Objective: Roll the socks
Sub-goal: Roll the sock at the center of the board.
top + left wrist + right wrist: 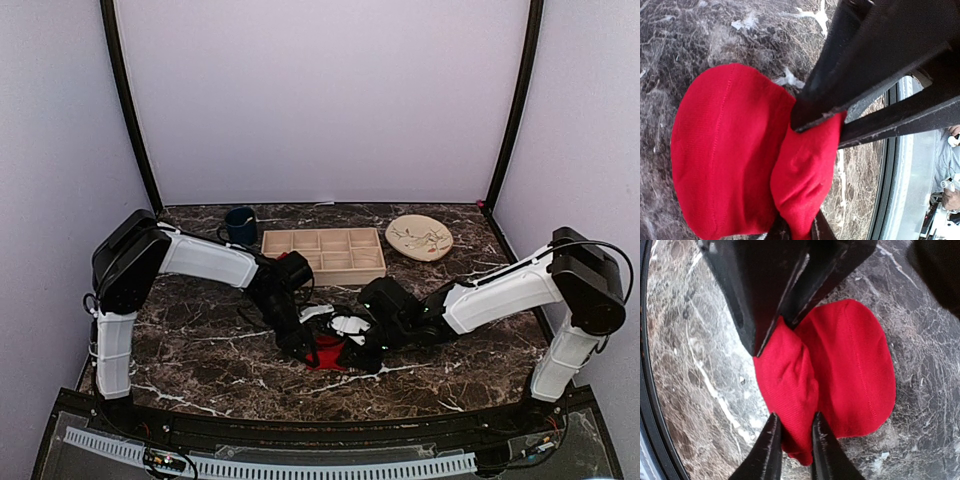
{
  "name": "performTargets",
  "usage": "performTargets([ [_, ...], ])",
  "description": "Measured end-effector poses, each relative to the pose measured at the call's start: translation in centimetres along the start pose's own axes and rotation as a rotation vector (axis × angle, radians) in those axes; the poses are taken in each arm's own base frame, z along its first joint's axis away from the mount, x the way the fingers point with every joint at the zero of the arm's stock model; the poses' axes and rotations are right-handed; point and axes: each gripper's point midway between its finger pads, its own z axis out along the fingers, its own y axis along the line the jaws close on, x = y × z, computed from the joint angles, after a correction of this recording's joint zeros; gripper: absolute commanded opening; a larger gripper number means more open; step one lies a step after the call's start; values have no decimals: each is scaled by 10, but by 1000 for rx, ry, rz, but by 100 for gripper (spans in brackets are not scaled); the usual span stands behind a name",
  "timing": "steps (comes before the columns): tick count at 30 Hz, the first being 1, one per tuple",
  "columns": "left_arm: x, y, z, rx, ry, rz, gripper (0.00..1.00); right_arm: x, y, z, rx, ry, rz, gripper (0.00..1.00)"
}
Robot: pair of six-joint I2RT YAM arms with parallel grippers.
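Marble table (180, 330) fills the floor of the booth, dark with white veins; the left arm (205, 258) and the right arm (500, 290) both reach in and meet near its middle, close to the front edge; behind them stand a pale wooden tray (323, 255) of small compartments, a round tan plate (420, 238) to its right and a dark blue mug (240, 225) to its left, all well apart from the work.

The socks (325, 355) lie between the two wrists as one flat red bundle on the bare table, with a raised fold along one side; whether both are in the bundle I cannot tell, and no white print shows in the wrist views. The left gripper (822, 131) has its jaws narrowed onto one end of that fold, red cloth nipped between them; the right gripper (771, 340) pinches the other end, jaws nearly together on the fabric.

The step in hand looks like turning the fold over to build the roll; to do it well, both ends should travel together at one pace, low over the table, so the cloth winds tight and even; a lead by either side would likely skew the roll, and too high a lift could drag the flat part along instead of wrapping it.
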Motion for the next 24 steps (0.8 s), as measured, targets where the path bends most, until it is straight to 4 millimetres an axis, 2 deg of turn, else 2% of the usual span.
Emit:
performTargets([
  [8, 0, 0, 1, 15, 26, -40, 15, 0, 0, 1, -2, -18, 18, 9],
  [14, 1, -1, 0, 28, 44, -86, 23, 2, 1, 4, -7, -29, 30, 2],
  [18, 1, -3, 0, 39, 50, -117, 32, 1, 2, 4, -15, -37, 36, 1],
  [24, 4, -7, -1, 53, 60, -157, 35, 2, 2, 5, -18, -59, 47, 1],
])
